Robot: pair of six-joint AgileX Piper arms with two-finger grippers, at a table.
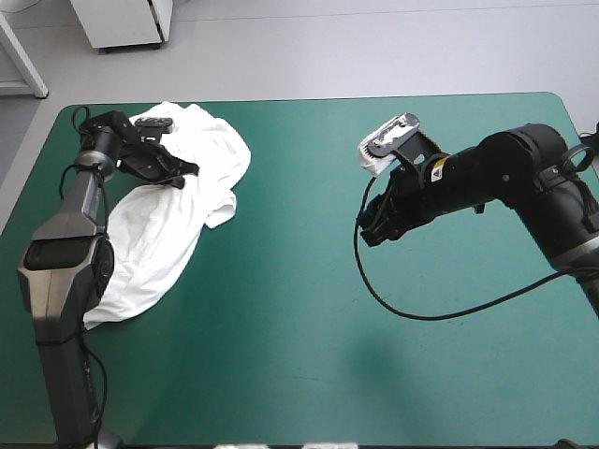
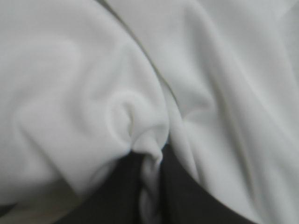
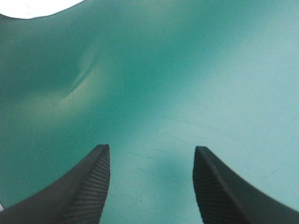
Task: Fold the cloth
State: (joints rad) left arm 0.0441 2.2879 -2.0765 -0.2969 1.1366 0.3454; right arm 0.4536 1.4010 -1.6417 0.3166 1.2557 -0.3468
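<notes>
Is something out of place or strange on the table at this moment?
Nothing damaged or spilled. The T-shirt lies crumpled at the left of the teal-green cover, the left hand shut on a fold. The right hand is open, away from it.

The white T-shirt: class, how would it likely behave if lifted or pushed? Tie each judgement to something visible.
Probably floppy: the T-shirt lies in soft folds and puckers where the left pincer pinches it. Likely light: the cloth looks thin. Pushed, it would probably bunch up rather than slide whole across the teal-green cover.
</notes>
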